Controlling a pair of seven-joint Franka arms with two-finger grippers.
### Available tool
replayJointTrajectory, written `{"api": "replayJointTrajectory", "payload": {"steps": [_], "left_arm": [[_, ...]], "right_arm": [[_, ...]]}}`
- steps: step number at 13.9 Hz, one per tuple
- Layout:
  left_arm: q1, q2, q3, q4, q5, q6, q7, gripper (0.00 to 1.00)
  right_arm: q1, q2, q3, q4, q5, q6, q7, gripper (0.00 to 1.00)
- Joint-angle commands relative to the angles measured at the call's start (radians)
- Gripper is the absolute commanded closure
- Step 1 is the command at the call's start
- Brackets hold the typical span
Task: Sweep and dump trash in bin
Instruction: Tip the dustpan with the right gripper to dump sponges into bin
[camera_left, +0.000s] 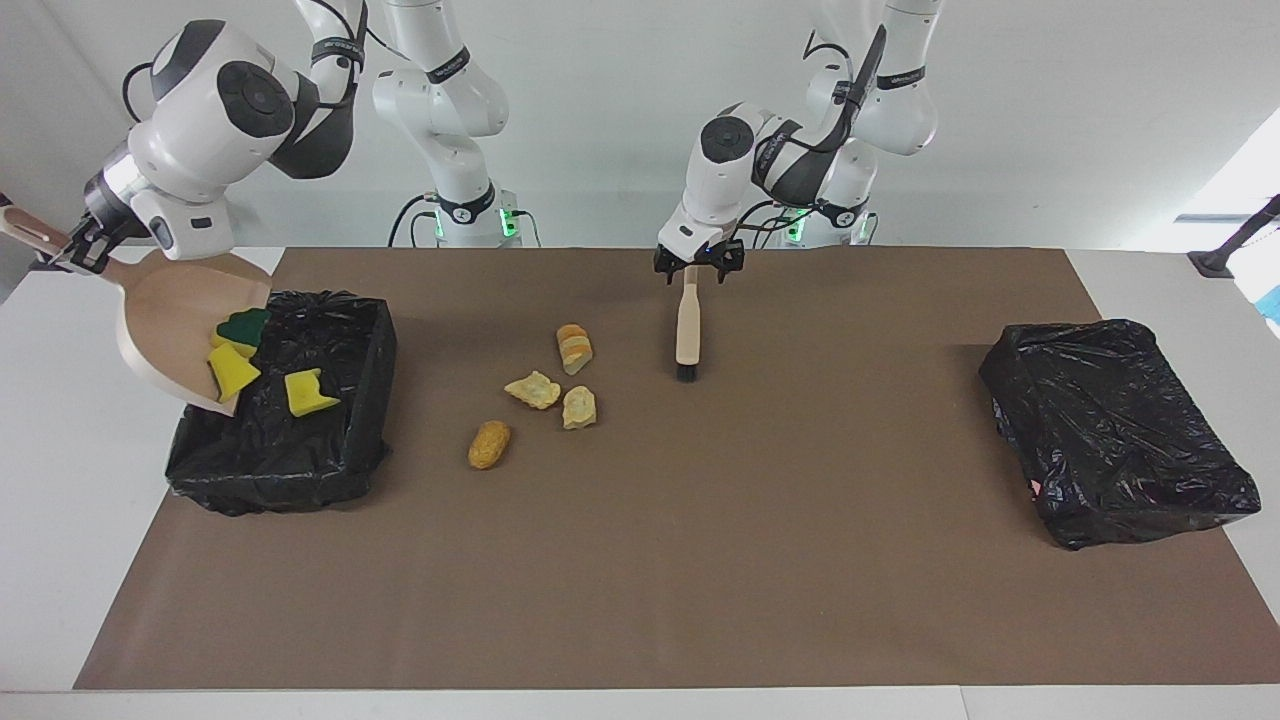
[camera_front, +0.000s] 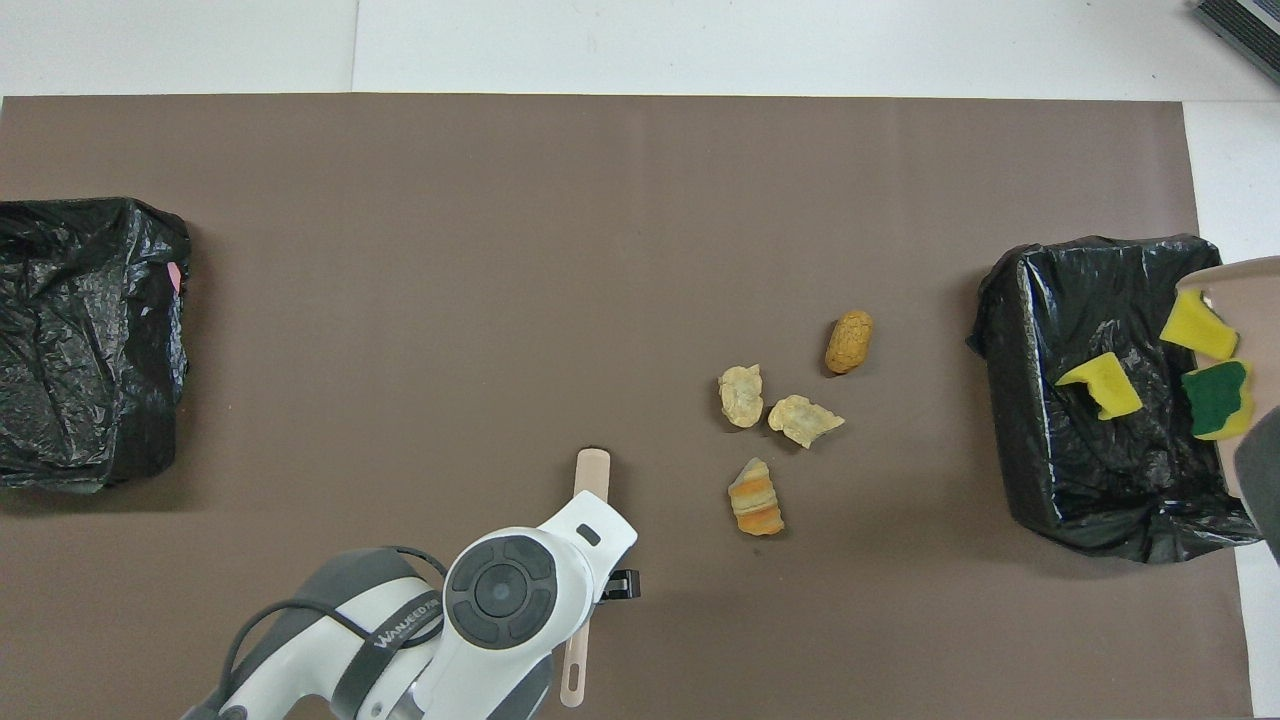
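**A:** Trash (camera_left: 532, 389): where does it lie?

**B:** Nearest the robots, the left gripper (camera_left: 697, 268) stands wide open over the handle of the brush (camera_left: 686, 325), which lies on the brown mat (camera_left: 700, 560). A little farther out, toward the right arm's end, 4 bread chunks (camera_front: 800, 420) lie loose on the mat.

**A:** And the sponge scraps?

**B:** 1 yellow scrap (camera_left: 308, 392) lies in the black-lined bin (camera_left: 280, 470) at the right arm's end. The right gripper (camera_left: 75, 250), clamped on the dustpan (camera_left: 165, 320) handle, tilts it over that bin. 2 scraps, 1 green-topped (camera_left: 240, 326), sit at its lip.
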Motion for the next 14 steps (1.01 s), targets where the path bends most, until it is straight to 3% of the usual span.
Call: {"api": "replayJointTrajectory", "payload": {"steps": [1,4,9,14], "left_arm": [[0.111,-0.021,-0.001,0.095,0.038,-0.091,0.017,0.00],[0.255,-0.045,-0.002,0.145,0.063,-0.156,0.134,0.00],[0.490,-0.050,-0.001,0.148,0.066,-0.160,0.392,0.00],[0.700,-0.035,-0.002,0.169,0.102,-0.165,0.680,0.00]], "right_arm": [[-0.001,-0.031,0.005,-0.034,-0.048,-0.015,0.031,1.00],[-0.003,-0.033,0.005,-0.018,-0.019,-0.018,0.034,1.00],[-0.005,-0.023,0.004,0.008,0.311,-0.105,0.155,1.00],[0.011,-0.039,0.007,-0.014,0.665,-0.162,0.424,1.00]]}}
